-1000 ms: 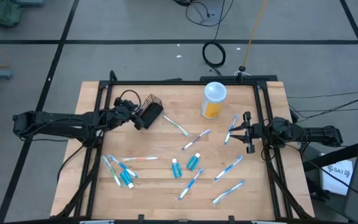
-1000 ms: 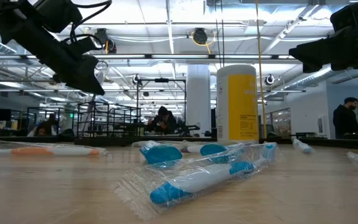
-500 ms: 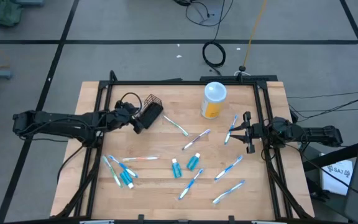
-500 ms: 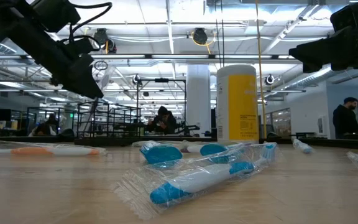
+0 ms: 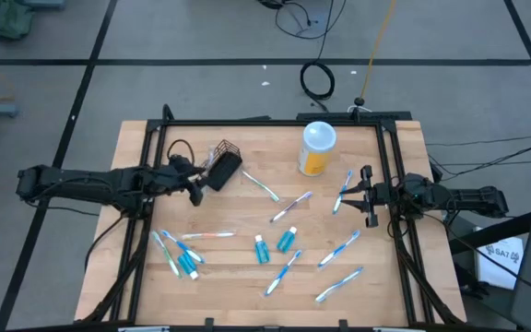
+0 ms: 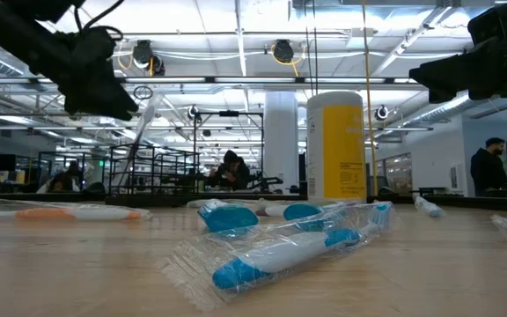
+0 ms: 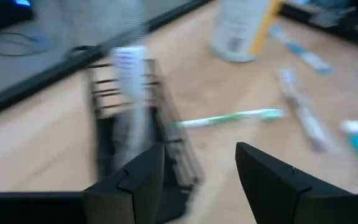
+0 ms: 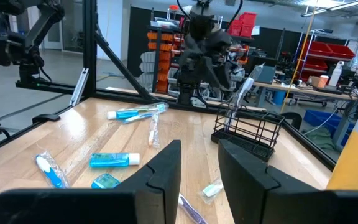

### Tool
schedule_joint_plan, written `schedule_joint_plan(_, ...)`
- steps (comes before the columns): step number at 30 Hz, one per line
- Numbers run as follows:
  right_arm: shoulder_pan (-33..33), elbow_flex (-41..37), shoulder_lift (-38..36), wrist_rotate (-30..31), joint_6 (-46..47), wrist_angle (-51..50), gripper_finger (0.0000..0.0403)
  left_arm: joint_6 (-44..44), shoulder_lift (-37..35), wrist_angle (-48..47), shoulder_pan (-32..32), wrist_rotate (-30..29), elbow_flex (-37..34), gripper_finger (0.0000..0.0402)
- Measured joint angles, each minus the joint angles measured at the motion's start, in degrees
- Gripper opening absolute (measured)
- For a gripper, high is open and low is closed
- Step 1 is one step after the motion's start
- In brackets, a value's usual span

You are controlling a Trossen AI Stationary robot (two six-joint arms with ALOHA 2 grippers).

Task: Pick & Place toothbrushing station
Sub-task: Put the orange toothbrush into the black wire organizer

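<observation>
Your left claw (image 5: 194, 189) is open, empty, just beside the basket (image 5: 225, 161) w/ one brush (image 8: 243, 87) in it. Right claw (image 5: 366, 195) hovers at counter (image 5: 238, 267) edge; it's partly open.

Hardly any writing can be read. A white box (image 5: 501, 251) on the floor, beyond the right edge of the tabletop (image 5: 247, 277), bears dark letters that look like "SA7". The yellow canister (image 6: 335, 145) carries print too small to make out.
</observation>
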Motion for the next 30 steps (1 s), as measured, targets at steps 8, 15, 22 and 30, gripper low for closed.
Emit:
schedule_joint_plan(8,0.0,0.0,0.0,0.0,2.8,0.1,0.0098,-6.1,-1.8,-0.1,-5.5,10.7,0.0,0.0202)
schedule_joint_plan(15,0.0,0.0,0.0,0.0,9.6,1.2,0.0098,-13.5,-1.8,-0.1,-12.4,7.7,0.0,0.0202)
schedule_joint_plan(22,0.0,0.0,0.0,0.0,5.2,5.1,0.0098,-19.1,2.5,-1.0,-20.9,8.6,0.0,0.0202)
schedule_joint_plan(30,0.0,0.0,0.0,0.3,4.6,11.5,0.0098,-22.2,13.2,-5.8,-29.0,7.3,0.0,0.0202)
